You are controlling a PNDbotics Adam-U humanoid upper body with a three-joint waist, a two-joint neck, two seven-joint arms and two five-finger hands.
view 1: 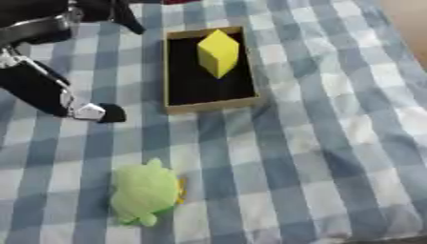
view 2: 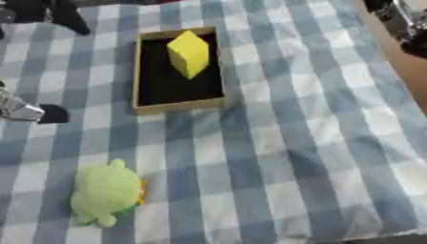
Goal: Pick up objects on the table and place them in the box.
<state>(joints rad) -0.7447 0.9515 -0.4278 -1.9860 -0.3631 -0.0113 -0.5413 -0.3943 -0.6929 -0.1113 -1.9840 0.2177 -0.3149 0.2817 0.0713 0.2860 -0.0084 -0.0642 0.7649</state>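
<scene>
Homelike table; blue-and-white checked cloth (view 1: 317, 143); wooden floor (view 1: 409, 19) beside it

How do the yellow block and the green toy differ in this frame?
The yellow block sits inside the box; the green toy lies on the checked cloth, nearer the camera. The block is hard-edged and angular, turned at an angle; the toy is rounded and soft-looking. The toy shows a small orange patch; the block is plain yellow. Neither is touched by a hand.

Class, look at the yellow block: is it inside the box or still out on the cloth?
Inside. The yellow block sits within the box, its dark interior showing around it, while the green plush toy lies outside on the checked cloth.
</scene>
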